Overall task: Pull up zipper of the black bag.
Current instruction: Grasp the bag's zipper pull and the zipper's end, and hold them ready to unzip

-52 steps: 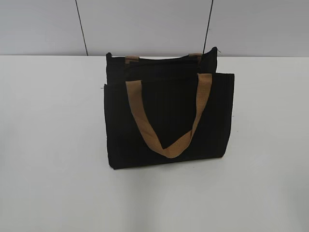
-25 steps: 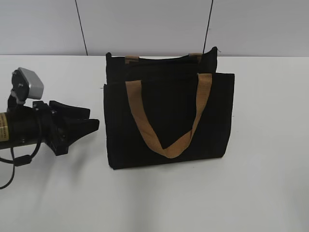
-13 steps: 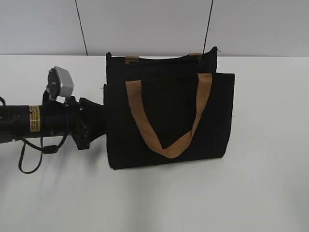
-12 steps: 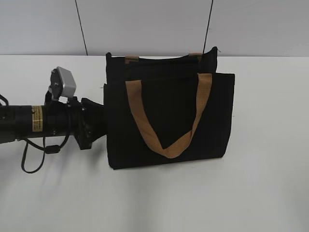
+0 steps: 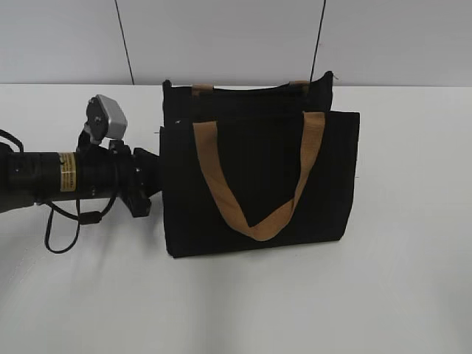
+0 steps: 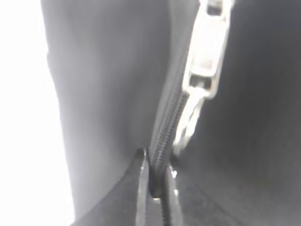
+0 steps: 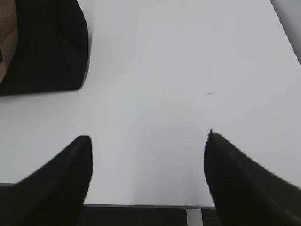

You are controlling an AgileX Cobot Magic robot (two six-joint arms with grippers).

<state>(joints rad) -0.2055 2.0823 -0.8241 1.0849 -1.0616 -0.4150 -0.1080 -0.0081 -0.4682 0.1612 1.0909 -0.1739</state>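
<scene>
Left gripper (image 5: 156,179) is seen at centre left of the exterior view, pressed against the left edge of the upright black bag (image 5: 258,173), its fingertips lost against the black fabric. From the left wrist, the fingertips (image 6: 141,188) are closed on the zip track at bottom centre; the blurred zipper (image 6: 203,70) runs lengthwise from upper right downward. From the right wrist, the right gripper (image 7: 148,181) is spread wide over the white table (image 7: 178,84), the bag cropped at upper left.

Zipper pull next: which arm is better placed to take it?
Left. The left gripper is at the black bag's side, fingertips nearly shut around the zip track just short of the zipper. The right gripper hangs open over bare table.
</scene>
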